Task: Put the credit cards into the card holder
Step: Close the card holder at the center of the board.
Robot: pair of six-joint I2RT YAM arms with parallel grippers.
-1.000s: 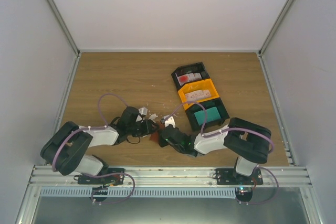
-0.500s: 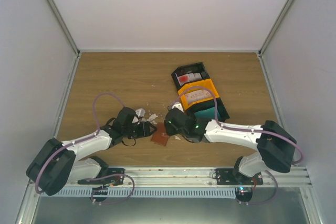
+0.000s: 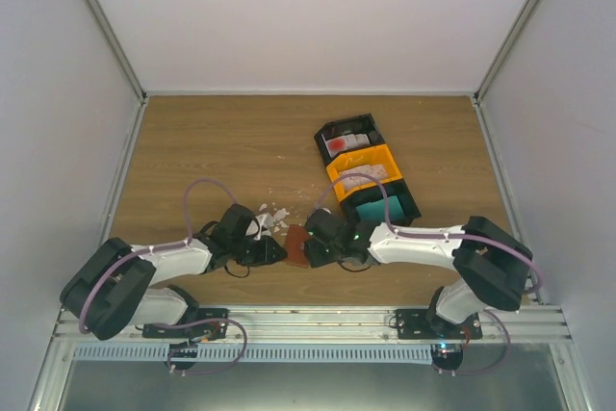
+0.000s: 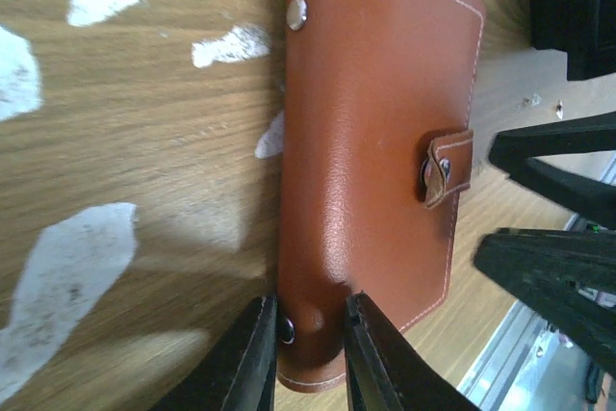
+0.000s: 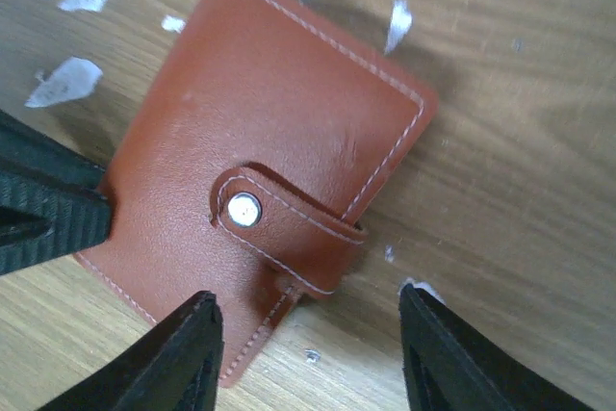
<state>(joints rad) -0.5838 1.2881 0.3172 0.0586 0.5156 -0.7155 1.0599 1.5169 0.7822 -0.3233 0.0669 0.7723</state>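
Observation:
The card holder (image 3: 295, 242) is a closed reddish-brown leather folder, flat on the table between my two grippers, its snap strap (image 5: 274, 223) fastened. My left gripper (image 4: 308, 334) is shut on the card holder's spine corner, beside a rivet, and the leather dents between the fingers. My right gripper (image 5: 308, 334) is open at the strap edge. One of its fingers (image 5: 168, 358) is over the holder's corner, the other over bare wood. Credit cards lie in the bins: red-and-white (image 3: 336, 144), whitish-pink (image 3: 366, 173) and teal (image 3: 377, 208).
Three bins stand in a row at the right: a black one (image 3: 324, 132), a yellow one (image 3: 333, 168) and another black one (image 3: 412, 203). White torn scraps (image 3: 275, 211) lie scattered around the holder. The enclosure's walls close in the table's sides and back.
My left gripper has narrowed onto the holder's spine corner. My right gripper opened, swung out, then came back to the holder's strap edge. The holder shifted slightly.

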